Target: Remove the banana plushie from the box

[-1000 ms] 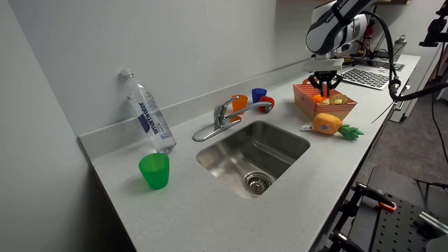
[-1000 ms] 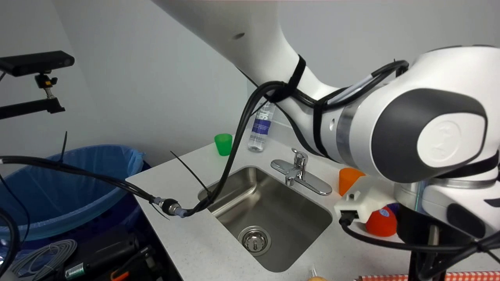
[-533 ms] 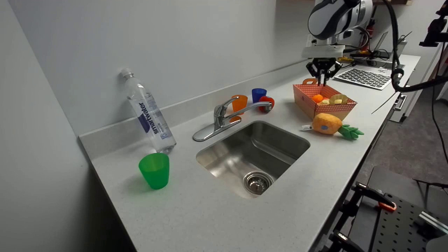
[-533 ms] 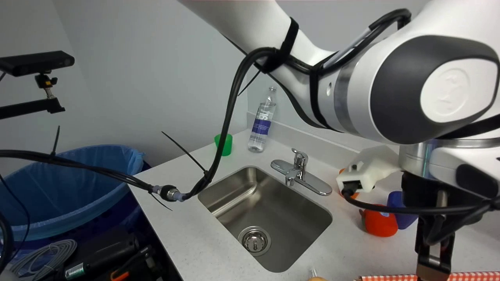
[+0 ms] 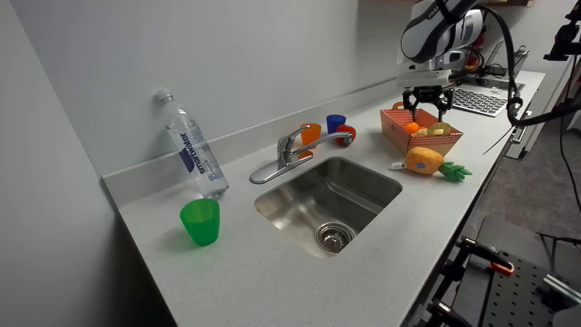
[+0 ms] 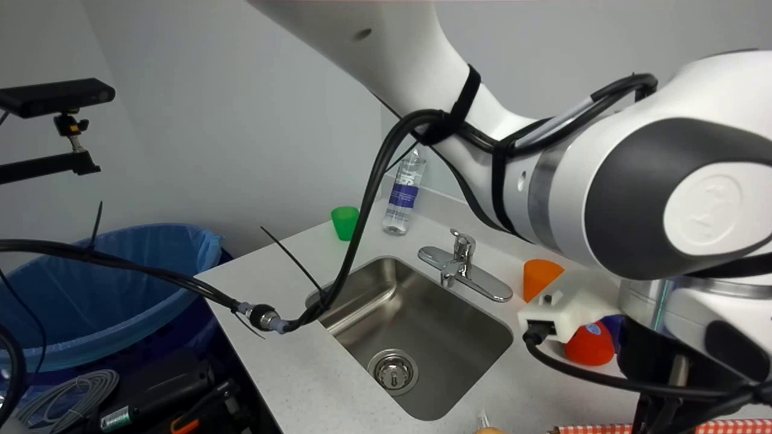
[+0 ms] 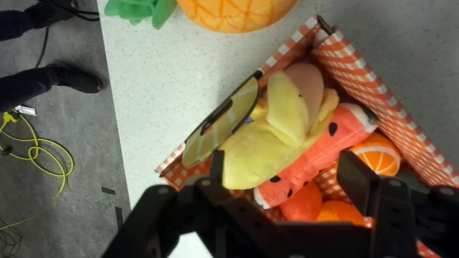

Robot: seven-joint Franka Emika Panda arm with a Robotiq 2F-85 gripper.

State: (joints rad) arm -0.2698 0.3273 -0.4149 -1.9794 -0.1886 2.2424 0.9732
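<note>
The banana plushie (image 7: pixel 258 150), pale yellow with a peeled end, lies in the box (image 7: pixel 387 96), on top of a red watermelon-slice toy. An exterior view also shows the box (image 5: pixel 399 136) on the counter, with part of the banana plushie (image 5: pixel 421 132) visible over its near wall. My gripper (image 5: pixel 426 119) points down over the box with its fingers wide apart. From the wrist, the gripper (image 7: pixel 282 157) has one fingertip by the banana's lower end and the other near an orange-slice toy; nothing is gripped. How far the fingertips are above the toys is hard to tell.
Round orange toys (image 7: pixel 339 212) share the box. Its handle flap (image 7: pixel 222 123) stands up beside the banana. Outside lies a pineapple toy (image 5: pixel 424 161), near the sink (image 5: pixel 329 204) and faucet (image 5: pixel 285 152). Orange cup (image 5: pixel 311 135), blue cup (image 5: pixel 335 122) and red toy (image 5: pixel 346 135) sit by the wall.
The gripper rose from the box with its fingers close together, then came partway down again. Its fingers have spread wide. The toys and box look unmoved in the exterior views.
</note>
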